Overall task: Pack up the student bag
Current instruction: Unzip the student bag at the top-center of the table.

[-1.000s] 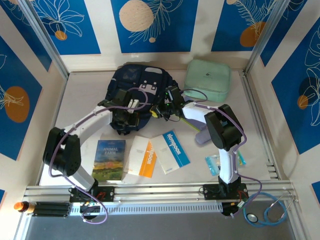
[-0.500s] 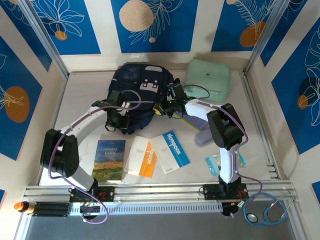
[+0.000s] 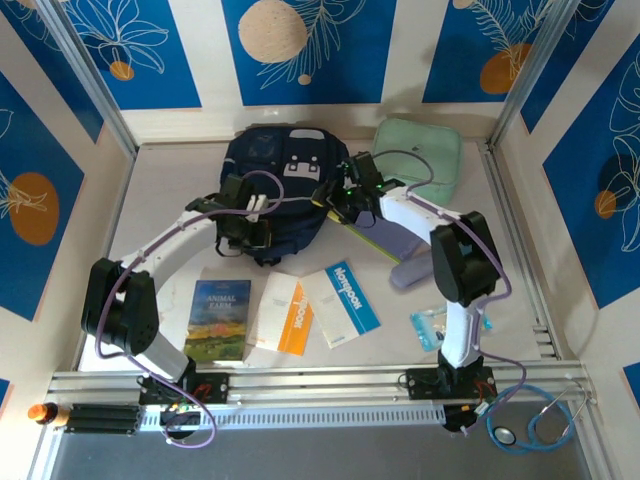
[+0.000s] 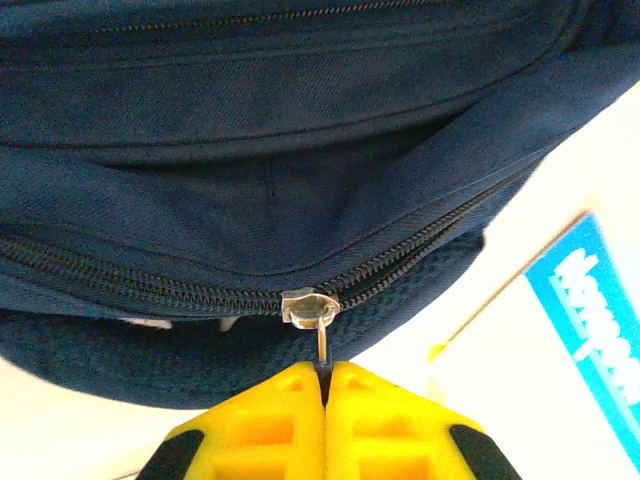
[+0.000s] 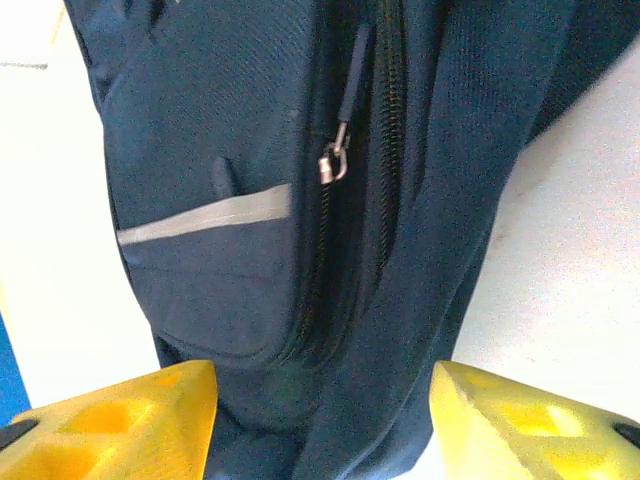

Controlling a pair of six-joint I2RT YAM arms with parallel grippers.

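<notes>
The student bag (image 3: 285, 175), a dark navy backpack, lies at the back middle of the table. My left gripper (image 3: 246, 226) sits at its near left edge. In the left wrist view the yellow fingers (image 4: 270, 420) are shut on the thin metal zipper pull (image 4: 323, 345), which hangs from the silver slider (image 4: 308, 306); the zipper to its right is parted. My right gripper (image 3: 338, 195) is at the bag's right side. It stands open (image 5: 325, 425), with bag fabric (image 5: 200, 130) between the jaws, beside a pale stripe (image 5: 205, 218) and another zipper pull (image 5: 335, 165).
A mint-green zip case (image 3: 417, 158) lies at the back right. An Animal Farm book (image 3: 220, 320), an orange-and-white notebook (image 3: 283, 312) and a blue-and-white notebook (image 3: 342, 303) lie in front. A purple item (image 3: 410, 262) and a small packet (image 3: 430, 325) are at the right.
My right gripper has moved back along the bag's right side. My left gripper stayed at the bag's near edge, still shut. The bag has bunched slightly.
</notes>
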